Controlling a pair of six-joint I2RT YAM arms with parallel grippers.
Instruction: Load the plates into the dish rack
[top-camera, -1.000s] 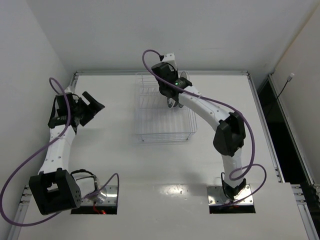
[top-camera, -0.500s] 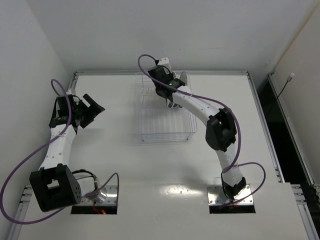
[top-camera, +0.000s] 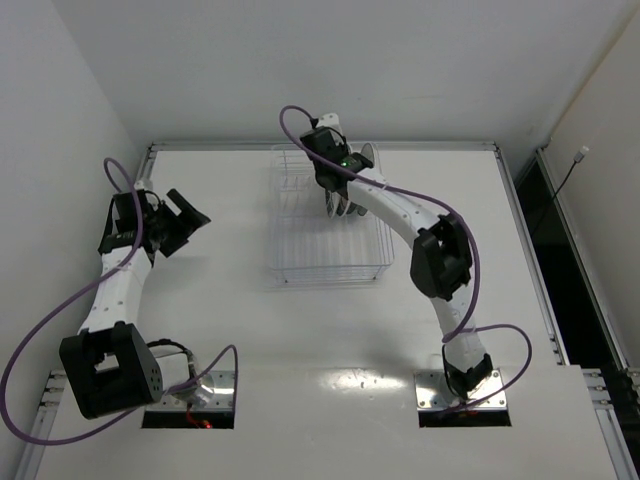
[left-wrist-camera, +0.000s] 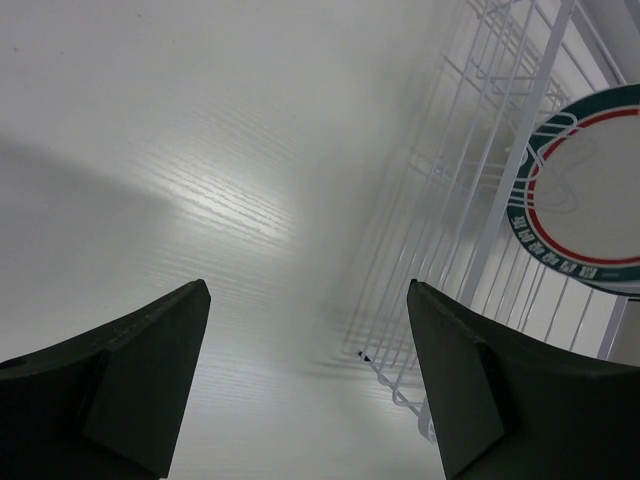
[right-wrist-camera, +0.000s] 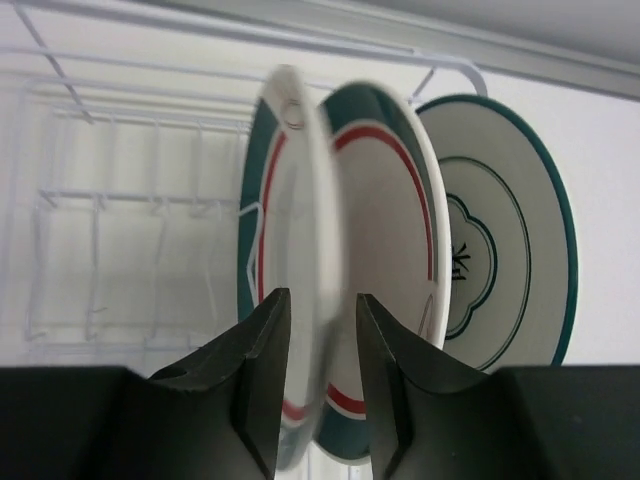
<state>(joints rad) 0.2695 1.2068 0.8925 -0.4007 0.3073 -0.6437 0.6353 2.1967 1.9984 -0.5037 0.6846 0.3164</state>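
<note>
Right gripper (right-wrist-camera: 322, 385): jaws parting at the lower rim of a round white plate with dark teal band and red line (right-wrist-camera: 300, 230); grip reads as opening, though the contact is blurred; plate held upright and edge-on, I judge so that its rim can drop between tines. Just behind it stands a second teal-and-red banded plate (right-wrist-camera: 390, 270); beyond that a white plate with thin teal-green rim (right-wrist-camera: 500, 260). All sit at the far end of the rectangular white wire dish rack (right-wrist-camera: 100, 200); whether the third is inside the wire I cannot tell; no plates seen in the near rows. left gripper (left-wrist-camera: 310, 385): jaws wide, nothing held, over the white table (left-wrist-camera: 150, 150) left of the rack, presumably keeping clear.
</note>
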